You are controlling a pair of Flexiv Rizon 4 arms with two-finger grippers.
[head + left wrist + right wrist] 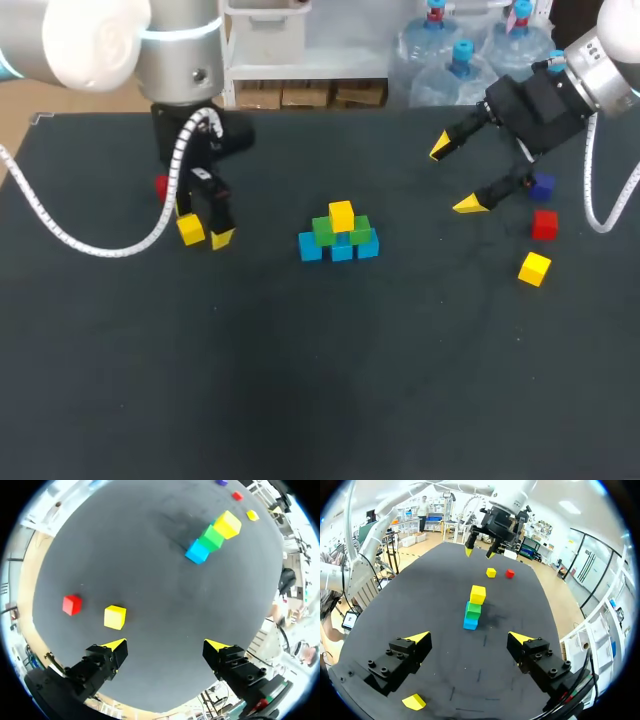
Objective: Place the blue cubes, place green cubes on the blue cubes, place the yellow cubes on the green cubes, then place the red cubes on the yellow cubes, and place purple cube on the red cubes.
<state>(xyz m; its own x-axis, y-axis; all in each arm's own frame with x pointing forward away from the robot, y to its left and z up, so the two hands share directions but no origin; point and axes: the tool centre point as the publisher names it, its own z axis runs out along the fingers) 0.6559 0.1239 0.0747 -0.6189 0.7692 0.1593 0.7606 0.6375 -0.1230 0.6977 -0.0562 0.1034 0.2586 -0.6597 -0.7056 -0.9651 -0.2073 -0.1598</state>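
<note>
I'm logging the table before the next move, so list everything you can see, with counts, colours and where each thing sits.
Table: one, black, under everything.
Blue cubes: three, blue, in a row at mid-table, forming the stack's base.
Green cubes: two, green, on the blue row.
Stacked yellow cube: one, yellow, on top of the green pair.
Loose yellow cubes: two, yellow, one on the left side, the other on the right.
Red cubes: two, red, one far left, the other on the right.
Purple cube: one, purple, right side.
Left gripper: one, yellow-tipped, open, left side.
Right gripper: one, yellow-tipped, open, right side.
</note>
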